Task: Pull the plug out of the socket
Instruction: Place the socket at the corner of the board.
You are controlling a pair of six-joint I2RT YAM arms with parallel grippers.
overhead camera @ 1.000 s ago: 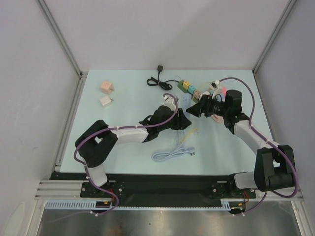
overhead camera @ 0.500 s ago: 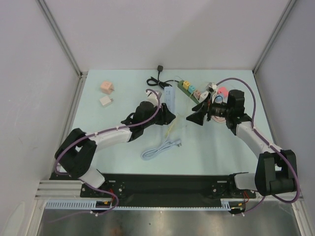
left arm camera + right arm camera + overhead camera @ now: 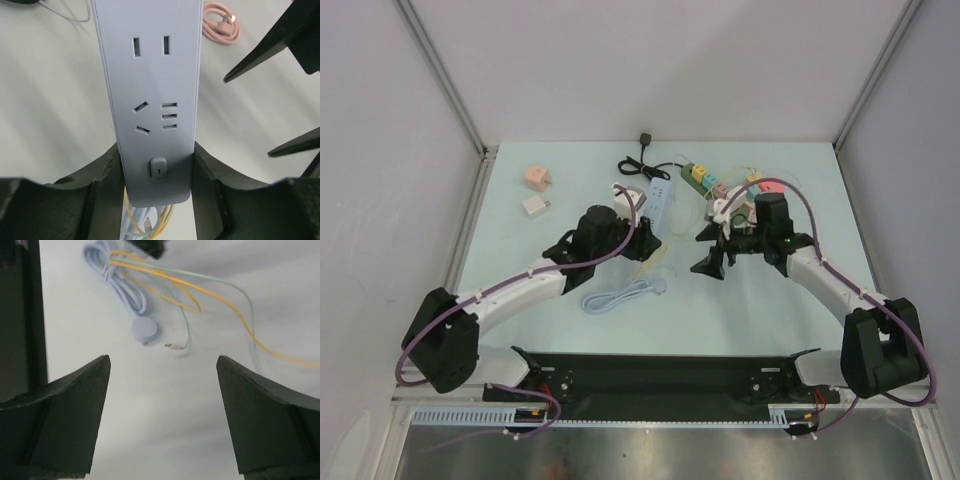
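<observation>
While the left claw [image 3: 156, 150] clamps the switch end of a pale power strip [image 3: 150, 75] near the middle of the overhead frame, the sockets seen from its wrist camera are all empty. Just right of the strip, the right claw [image 3: 162, 385] hangs wide open, holding nothing. The plug [image 3: 660, 286] lies loose on the tabletop [image 3: 570, 190] below the strip, at the end of its coiled pale blue cable [image 3: 612, 299].

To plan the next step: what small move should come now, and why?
Probably lower the left gripper and release the power strip: its visible sockets are empty and the open right gripper holds nothing, so unplugging looks done.
</observation>
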